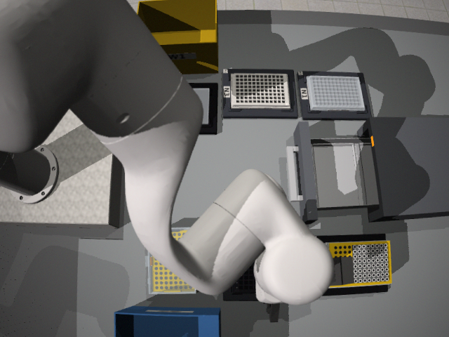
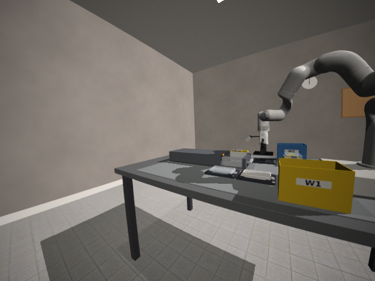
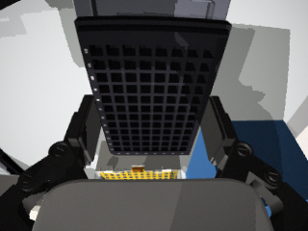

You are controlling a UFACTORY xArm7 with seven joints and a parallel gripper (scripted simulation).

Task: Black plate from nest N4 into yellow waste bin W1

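Observation:
My gripper [image 3: 151,108] is shut on the black plate [image 3: 150,87], a dark grid of wells held by its long sides between the two fingers. In the overhead view my wrist covers most of the plate [image 1: 243,283] at the bench's near edge. In the side view the gripper [image 2: 262,147] points straight down at the far end of the bench. The yellow waste bin W1 [image 1: 184,32] stands upright at the opposite end, also seen in the side view [image 2: 314,184].
The blue bin W2 [image 1: 166,321] and a lidded tip box [image 1: 168,269] stand close left of my gripper. A yellow tip rack [image 1: 362,262] is to its right. The cooler [image 1: 410,166] has its drawer [image 1: 333,174] pulled out. Nests N3 [image 1: 260,90] and N1 [image 1: 335,93] hold pale plates.

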